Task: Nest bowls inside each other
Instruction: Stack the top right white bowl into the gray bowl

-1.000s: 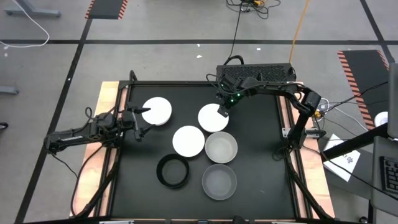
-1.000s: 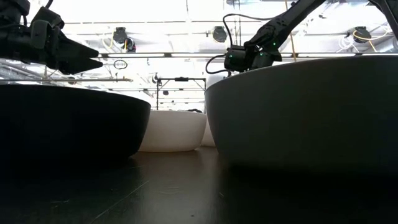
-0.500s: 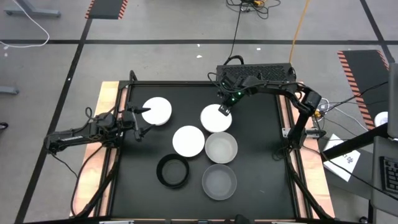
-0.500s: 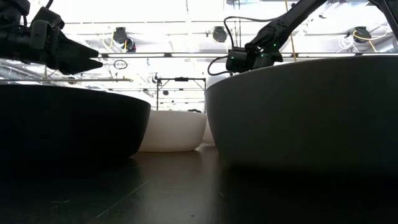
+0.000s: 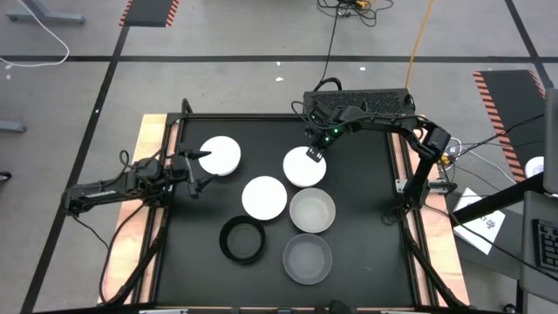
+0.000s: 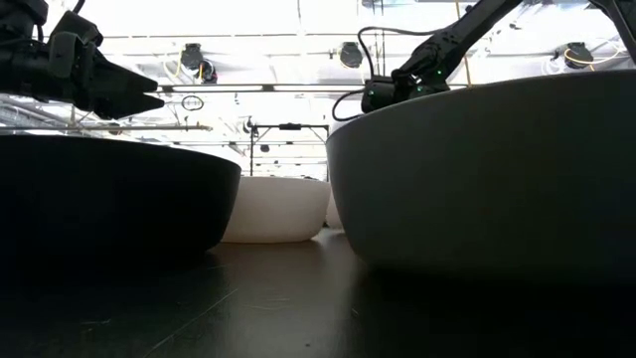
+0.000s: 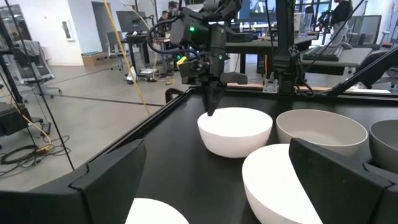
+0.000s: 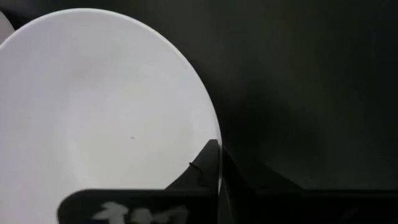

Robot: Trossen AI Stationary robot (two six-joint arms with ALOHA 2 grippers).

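On the black table (image 5: 357,262) stand six round bowls, all with the mouth turned up, so no one has a long axis; none sits inside another. One white bowl (image 5: 221,155) is at the far left. A second white bowl (image 5: 304,167) is at the far middle, and a third white bowl (image 5: 264,198) is in the centre. Right of that one is a grey bowl (image 5: 311,210), touching or almost touching the second white bowl. Another grey bowl (image 5: 307,258) is nearer the front, and the black bowl (image 5: 242,240) with a ring-like rim is to its left.

The right claw (image 5: 315,154) is at the far rim of the second white bowl, its fingers pinching that rim, one inside and one outside (image 8: 211,163). The left claw (image 5: 201,170) hovers just beside the first white bowl, with the fingers spread apart (image 7: 106,177).

I cannot read any label or writing on the bowls.
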